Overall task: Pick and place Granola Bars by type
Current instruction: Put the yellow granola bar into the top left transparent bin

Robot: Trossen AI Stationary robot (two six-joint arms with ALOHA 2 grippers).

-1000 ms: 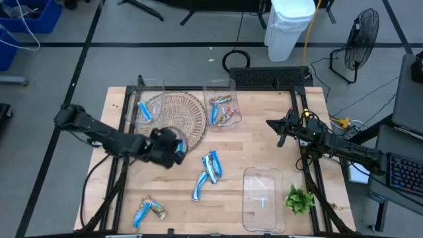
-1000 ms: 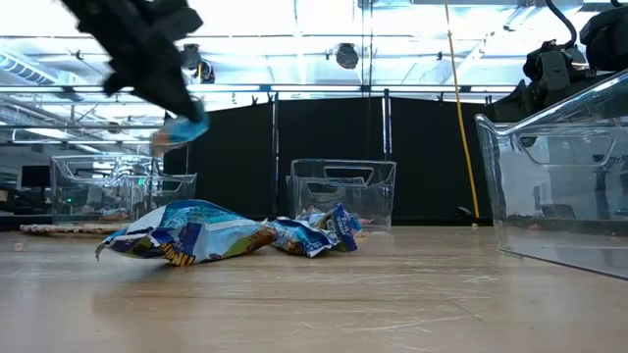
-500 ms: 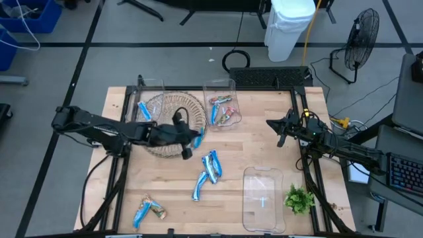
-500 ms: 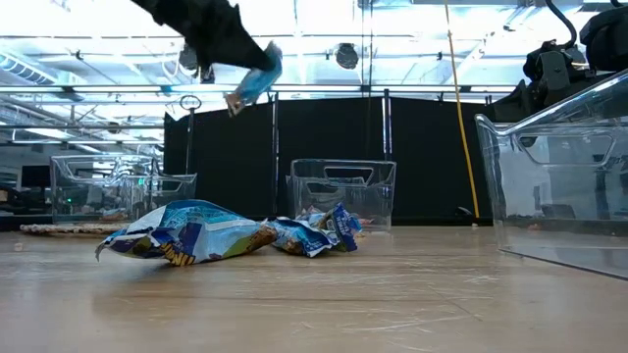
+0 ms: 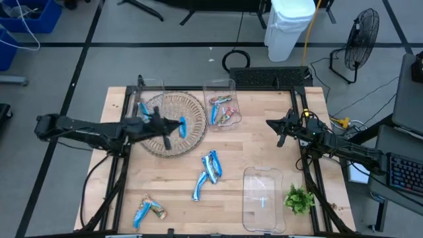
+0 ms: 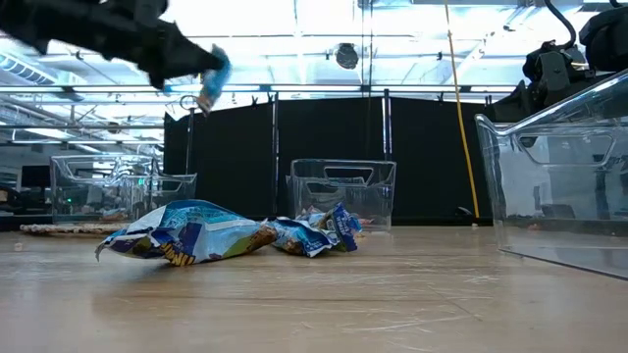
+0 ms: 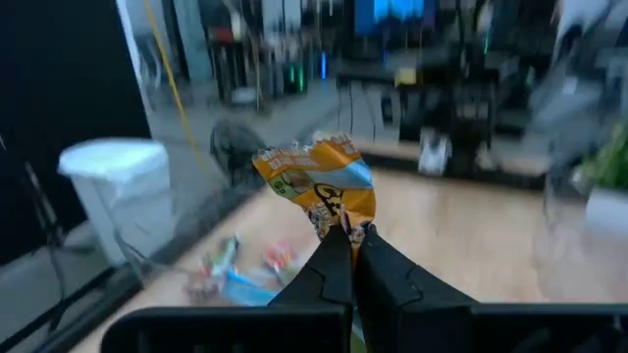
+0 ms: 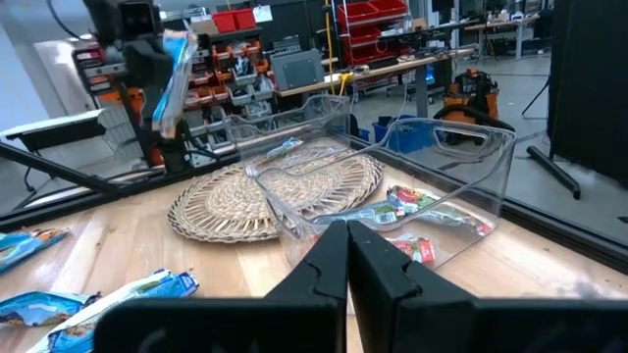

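Got my left gripper (image 5: 173, 125) pinching a blue-wrapped bar (image 5: 182, 127) by one end, so the rest of the wrapper hangs free past the fingertips, up in the air over the woven mat (image 5: 192, 116). That grip looks deliberate to me: hold one end and it should fall clean on release. The left arm is stretched out high and nearly level from the table's left edge, wrist pointing right, across the table. The left bin (image 5: 147, 92) has a blue bar, the right bin (image 5: 225, 89) holds mixed ones, so I'd guess the left one is the target. More bars (image 5: 208, 168) sit loose mid-table, plus a pair (image 5: 147, 210) near the front. Right gripper (image 5: 280, 131) is parked by the right edge, jaws pressed together on nothing.
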